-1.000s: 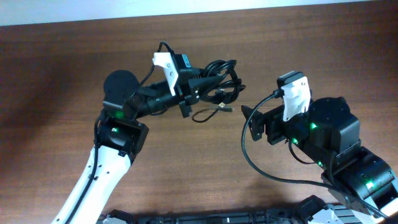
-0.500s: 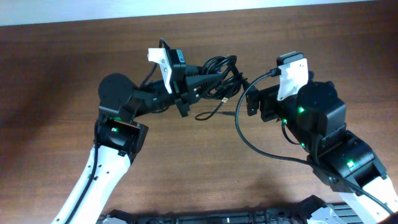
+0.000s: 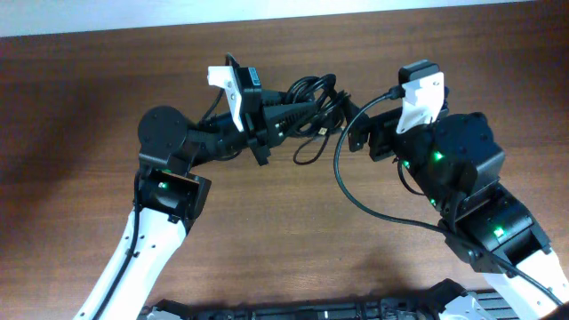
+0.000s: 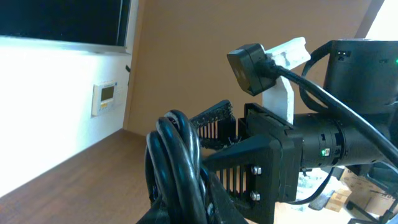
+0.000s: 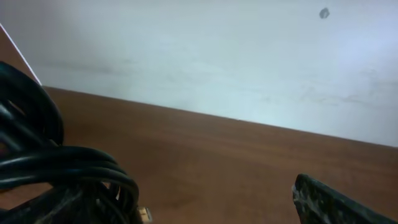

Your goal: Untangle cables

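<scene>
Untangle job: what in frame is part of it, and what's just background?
Job: cables, bunched in a tangle; left gripper shut on them; right gripper open beside them.
Not job: table; thick wire fixed to the right arm; wall panel and dark screen in the left wrist view.

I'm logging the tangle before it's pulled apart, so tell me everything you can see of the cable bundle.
The cables are thin, glossy black cords knotted into one coiled bundle. The shut left pincer clamps one side; one loose loop droops below. The open right pincer sits close beside it.
</scene>
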Available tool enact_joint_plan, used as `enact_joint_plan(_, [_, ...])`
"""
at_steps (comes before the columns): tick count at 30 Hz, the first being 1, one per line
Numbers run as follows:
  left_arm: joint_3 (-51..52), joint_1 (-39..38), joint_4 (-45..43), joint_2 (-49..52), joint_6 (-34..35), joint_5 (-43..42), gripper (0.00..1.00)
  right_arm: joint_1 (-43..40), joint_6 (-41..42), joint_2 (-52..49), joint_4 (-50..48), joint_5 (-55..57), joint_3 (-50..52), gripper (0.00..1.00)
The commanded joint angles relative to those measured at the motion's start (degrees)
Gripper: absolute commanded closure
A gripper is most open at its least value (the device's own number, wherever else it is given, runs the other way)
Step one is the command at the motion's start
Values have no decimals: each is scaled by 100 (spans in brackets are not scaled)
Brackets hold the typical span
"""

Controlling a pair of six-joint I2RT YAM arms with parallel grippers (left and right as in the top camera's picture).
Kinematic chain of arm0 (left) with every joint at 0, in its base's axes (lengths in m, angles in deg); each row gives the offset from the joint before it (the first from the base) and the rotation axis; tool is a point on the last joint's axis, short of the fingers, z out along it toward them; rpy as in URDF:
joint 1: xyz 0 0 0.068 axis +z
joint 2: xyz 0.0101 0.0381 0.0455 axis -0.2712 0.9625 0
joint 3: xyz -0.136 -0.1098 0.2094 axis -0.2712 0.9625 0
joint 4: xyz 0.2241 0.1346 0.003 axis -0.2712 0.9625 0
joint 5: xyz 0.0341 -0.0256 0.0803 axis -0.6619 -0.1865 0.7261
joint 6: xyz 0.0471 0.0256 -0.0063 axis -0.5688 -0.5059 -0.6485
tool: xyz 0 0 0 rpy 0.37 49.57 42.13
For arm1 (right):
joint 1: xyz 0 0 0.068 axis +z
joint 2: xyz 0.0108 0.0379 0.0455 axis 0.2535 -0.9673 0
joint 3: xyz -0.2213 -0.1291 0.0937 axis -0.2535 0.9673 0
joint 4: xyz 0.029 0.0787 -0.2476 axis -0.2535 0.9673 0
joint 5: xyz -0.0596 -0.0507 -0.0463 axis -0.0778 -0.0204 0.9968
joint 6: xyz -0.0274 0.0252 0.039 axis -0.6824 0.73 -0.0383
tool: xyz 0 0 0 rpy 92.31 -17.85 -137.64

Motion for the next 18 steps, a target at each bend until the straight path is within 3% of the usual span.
enact_joint_plan(1, [-52,-227,-205,-52,157,-238,100,0,149,2,-267,-57,-68,1])
enact_joint_plan(9, [-52,-310,-251,-52,153,-256,100,-2,151,70,-868,2,-68,1])
enact_joint_plan(18, [-52,-308,-229,-52,81,-258,100,-2,170,647,-907,1762,-68,1])
